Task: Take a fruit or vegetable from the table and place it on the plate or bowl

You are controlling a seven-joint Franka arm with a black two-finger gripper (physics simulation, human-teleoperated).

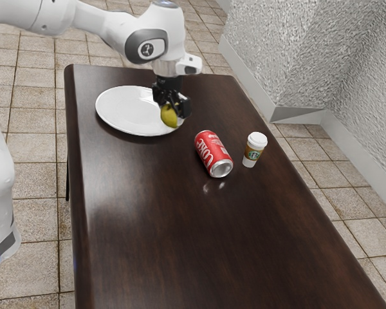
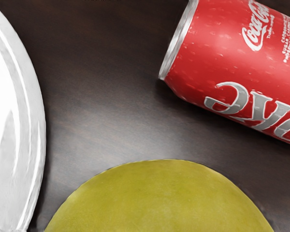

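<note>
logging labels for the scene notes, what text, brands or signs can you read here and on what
"Coca-Cola": white script on the red can, which lies on its side.
"Coke": large silver letters on the same can, upside down in the wrist view and partly cut off.
Fine print beside the script: too small to read.
Round green logo on the paper cup: its words are too small to read.
The plate and the held fruit: no text.
</note>
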